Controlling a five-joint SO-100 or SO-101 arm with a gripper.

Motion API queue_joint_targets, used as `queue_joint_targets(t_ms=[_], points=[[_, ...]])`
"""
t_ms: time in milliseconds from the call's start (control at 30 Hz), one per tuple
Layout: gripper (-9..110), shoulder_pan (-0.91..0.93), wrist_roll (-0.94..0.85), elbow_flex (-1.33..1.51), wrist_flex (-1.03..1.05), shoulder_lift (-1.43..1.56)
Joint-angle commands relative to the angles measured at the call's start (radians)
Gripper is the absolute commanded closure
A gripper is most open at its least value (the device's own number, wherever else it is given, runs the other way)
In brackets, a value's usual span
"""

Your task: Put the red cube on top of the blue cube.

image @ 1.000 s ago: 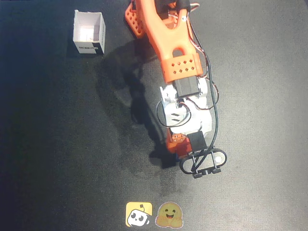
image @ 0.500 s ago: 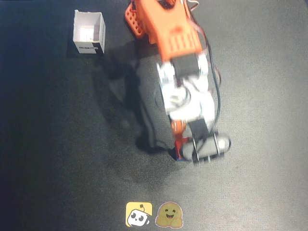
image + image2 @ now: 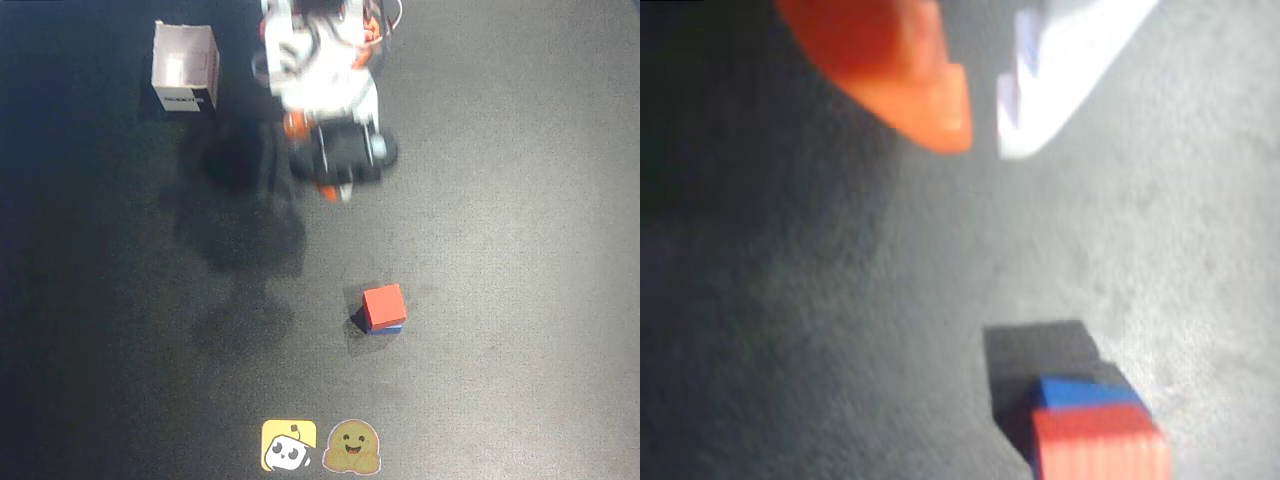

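Stacking looks done: red cube (image 3: 383, 304) sits atop blue cube (image 3: 388, 327), tool (image 3: 980, 135) slightly spread, empty, toward twelve o'clock; nothing remains but parking the arm.

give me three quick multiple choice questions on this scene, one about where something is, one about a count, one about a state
1. Where is the small matte red cube?
A. inside the white box
B. on top of the small matte blue cube
C. between the jaws

2. How many cartoon stickers lie at the bottom edge of the overhead view?
A. two
B. none
C. four

3. What do the jaws of the gripper hold?
A. the red cube
B. the blue cube
C. nothing

Answers:
1 B, red sits on blue in both views.
2 A, a yellow sticker beside a brown one.
3 C, the wrist view shows the orange and white jaws parted around bare mat.
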Motion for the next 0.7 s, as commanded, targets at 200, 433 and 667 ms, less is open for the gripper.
queue_joint_targets(t_ms=[200,433,667], points=[[101,0.005,0.084,0.173,0.103,0.348],[101,0.005,0.126,0.244,0.106,0.348],[101,0.005,0.14,0.339,0.048,0.348]])
